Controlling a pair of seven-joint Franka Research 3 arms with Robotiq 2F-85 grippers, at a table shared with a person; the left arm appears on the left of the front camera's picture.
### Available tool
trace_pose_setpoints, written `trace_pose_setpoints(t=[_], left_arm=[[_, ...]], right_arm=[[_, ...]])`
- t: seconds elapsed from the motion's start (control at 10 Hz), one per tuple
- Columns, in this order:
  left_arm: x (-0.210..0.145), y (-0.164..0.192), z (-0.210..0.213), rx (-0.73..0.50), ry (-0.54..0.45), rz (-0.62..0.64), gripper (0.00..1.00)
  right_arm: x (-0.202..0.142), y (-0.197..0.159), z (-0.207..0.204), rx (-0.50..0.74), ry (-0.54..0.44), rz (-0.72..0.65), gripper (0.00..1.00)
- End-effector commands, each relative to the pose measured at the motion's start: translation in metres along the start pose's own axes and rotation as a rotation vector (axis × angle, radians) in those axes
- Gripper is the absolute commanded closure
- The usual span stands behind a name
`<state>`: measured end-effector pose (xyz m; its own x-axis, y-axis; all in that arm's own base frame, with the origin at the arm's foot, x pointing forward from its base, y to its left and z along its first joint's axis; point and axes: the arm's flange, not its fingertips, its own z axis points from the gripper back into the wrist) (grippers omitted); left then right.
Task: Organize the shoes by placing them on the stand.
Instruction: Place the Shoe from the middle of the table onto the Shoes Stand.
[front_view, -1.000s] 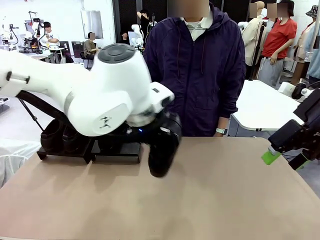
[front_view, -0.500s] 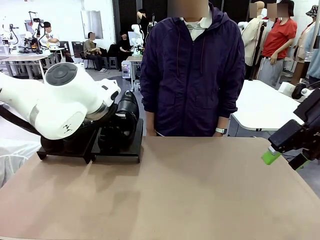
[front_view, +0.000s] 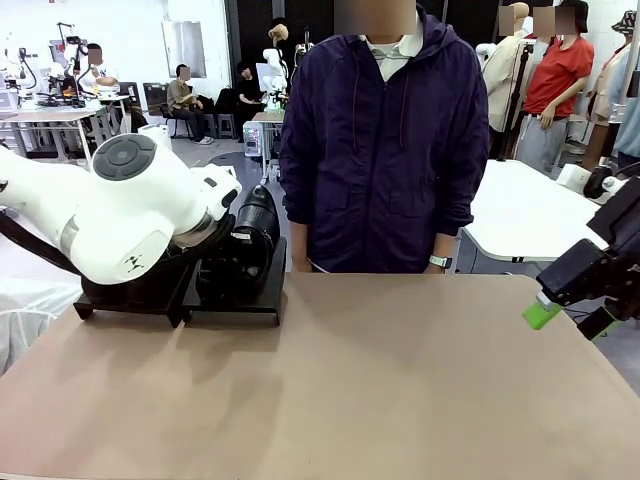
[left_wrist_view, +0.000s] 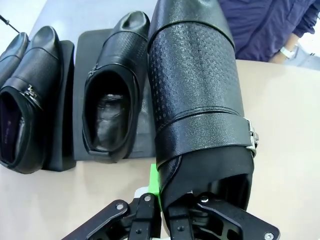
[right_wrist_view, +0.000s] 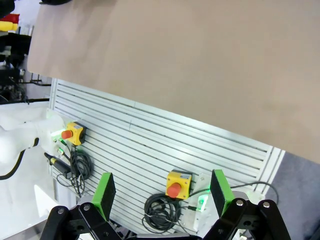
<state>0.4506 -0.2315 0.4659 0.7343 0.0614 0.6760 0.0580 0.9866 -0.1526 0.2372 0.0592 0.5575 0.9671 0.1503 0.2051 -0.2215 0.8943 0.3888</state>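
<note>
Black leather over the last slot: we're carrying shoe four to the stand.

Front view: our left gripper (front_view: 240, 235) holds the shoe (front_view: 255, 215) above the stand (front_view: 235, 310) at the table's far-left corner; right gripper (front_view: 560, 300) gapes idle. Left wrist: held shoe (left_wrist_view: 197, 95) lies parallel beside the racked shoe (left_wrist_view: 112, 100).
</note>
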Motion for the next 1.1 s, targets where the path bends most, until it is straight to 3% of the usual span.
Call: trace_pose_setpoints(t=[0.0,0.2,0.3,0.8,1.0], left_arm=[[0.006,-0.002,-0.011,-0.024,0.003,-0.037,1.00],[0.021,-0.005,-0.044,-0.142,0.010,-0.192,1.00],[0.031,-0.006,-0.059,-0.118,-0.005,-0.228,1.00],[0.050,-0.003,-0.094,0.031,-0.054,-0.224,1.00],[0.048,-0.006,-0.108,-0.018,-0.043,-0.248,1.00]], right_arm=[[0.000,-0.001,0.002,0.029,-0.002,0.005,0.00],[0.000,-0.001,0.002,0.029,-0.002,0.005,0.00],[0.000,-0.001,0.002,0.029,-0.002,0.005,0.00],[0.000,-0.001,0.002,0.029,-0.002,0.005,0.00],[0.000,-0.001,0.002,0.029,-0.002,0.005,0.00]])
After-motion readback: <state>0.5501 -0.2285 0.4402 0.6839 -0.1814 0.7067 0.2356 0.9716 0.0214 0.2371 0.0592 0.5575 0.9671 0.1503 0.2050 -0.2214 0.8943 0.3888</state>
